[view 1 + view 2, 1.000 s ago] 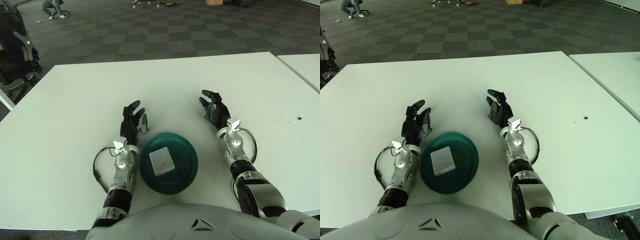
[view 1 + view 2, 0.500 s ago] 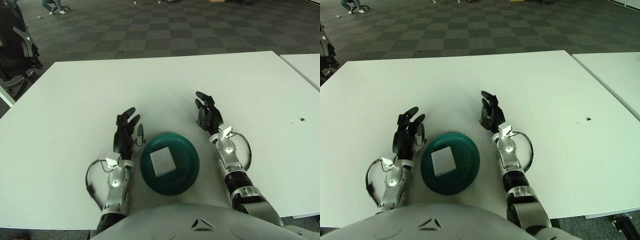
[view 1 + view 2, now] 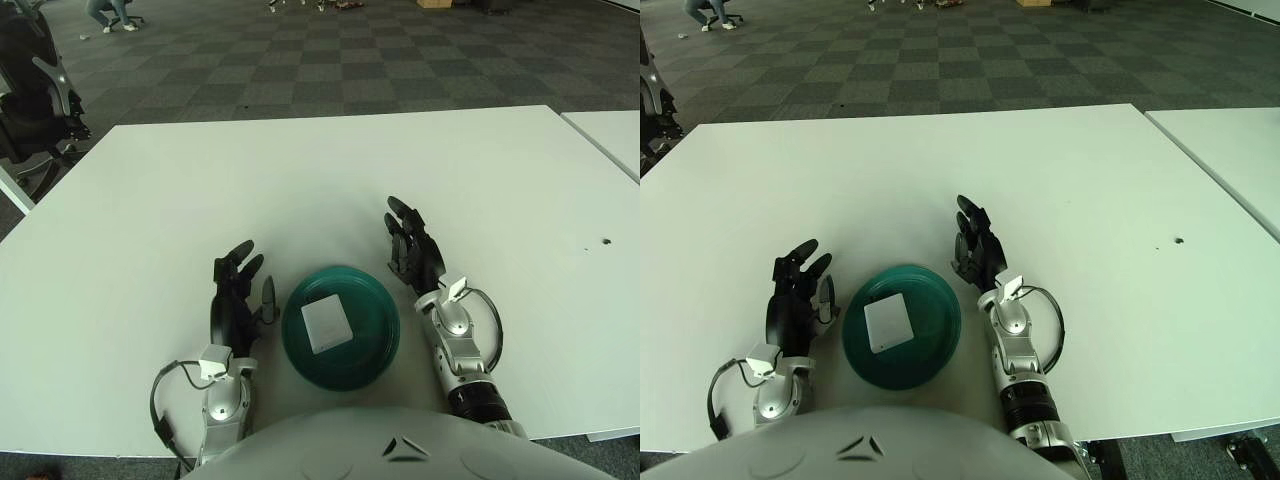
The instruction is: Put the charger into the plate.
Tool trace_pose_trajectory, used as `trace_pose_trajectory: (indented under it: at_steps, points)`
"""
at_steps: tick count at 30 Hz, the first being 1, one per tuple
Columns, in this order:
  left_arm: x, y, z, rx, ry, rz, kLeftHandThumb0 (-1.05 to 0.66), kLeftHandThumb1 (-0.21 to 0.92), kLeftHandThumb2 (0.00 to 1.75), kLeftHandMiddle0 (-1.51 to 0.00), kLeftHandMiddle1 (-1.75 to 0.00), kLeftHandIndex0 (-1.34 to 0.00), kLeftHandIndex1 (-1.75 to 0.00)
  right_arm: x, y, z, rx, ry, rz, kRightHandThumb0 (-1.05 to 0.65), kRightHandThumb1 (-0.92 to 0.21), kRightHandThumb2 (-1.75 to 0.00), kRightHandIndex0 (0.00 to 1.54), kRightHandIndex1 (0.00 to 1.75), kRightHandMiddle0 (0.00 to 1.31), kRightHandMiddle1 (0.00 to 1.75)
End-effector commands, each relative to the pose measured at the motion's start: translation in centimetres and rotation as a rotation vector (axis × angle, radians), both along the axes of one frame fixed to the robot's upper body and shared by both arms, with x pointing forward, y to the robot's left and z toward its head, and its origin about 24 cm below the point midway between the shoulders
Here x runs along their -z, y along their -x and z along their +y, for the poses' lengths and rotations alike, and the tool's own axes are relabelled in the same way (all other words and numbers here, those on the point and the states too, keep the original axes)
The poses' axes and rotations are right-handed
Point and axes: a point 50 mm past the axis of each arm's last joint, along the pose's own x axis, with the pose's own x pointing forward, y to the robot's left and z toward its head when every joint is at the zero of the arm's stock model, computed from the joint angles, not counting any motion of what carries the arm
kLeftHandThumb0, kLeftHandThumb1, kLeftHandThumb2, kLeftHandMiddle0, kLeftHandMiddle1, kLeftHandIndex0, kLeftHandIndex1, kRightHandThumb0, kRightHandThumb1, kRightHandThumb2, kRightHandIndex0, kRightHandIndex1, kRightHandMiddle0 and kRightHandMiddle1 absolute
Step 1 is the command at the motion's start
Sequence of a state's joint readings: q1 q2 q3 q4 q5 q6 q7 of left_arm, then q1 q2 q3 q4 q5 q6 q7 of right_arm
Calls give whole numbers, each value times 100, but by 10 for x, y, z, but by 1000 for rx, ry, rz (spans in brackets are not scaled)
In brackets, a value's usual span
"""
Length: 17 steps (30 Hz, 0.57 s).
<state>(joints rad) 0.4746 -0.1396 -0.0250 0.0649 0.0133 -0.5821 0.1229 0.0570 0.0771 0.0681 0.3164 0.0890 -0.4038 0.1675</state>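
In the left eye view, a flat white square charger [image 3: 323, 325] lies inside a round dark green plate [image 3: 375, 340] near the front edge of a white tabletop [image 3: 150, 190]. The left robot hand [image 3: 236, 298] shows just left of the plate and the right robot hand [image 3: 412, 252] just right of it, both with fingers spread and empty. Over the last second both have drawn back toward the robot's body. In the right eye view the charger sits unchanged in the plate, hands apart from it, so the placement looks complete.
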Motion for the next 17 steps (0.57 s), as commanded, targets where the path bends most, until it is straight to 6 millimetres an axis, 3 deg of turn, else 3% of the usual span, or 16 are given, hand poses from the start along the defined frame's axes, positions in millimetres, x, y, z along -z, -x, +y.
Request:
trace_pose_trajectory:
  at_steps: [1,4,8,17]
  points:
    - [30,31,-5,-66,24,188,-81,92,84,-24,-72,0,-109,50,46,-11,52,-25,265,-88,-92,-69,5,0,0,26]
    - [29,30,-5,-63,-8,187,-82,92,85,-24,-63,0,-106,50,46,-10,46,-18,266,-87,-92,-69,4,0,0,24]
    - [29,29,-6,-57,-33,181,-81,92,86,-27,-34,0,-94,50,46,-9,33,-15,274,-88,-92,-68,1,0,0,17]
    - [30,23,-7,-41,-32,195,-76,92,87,-23,-13,0,-69,54,43,-5,21,-6,316,-92,-92,-70,0,0,0,9]
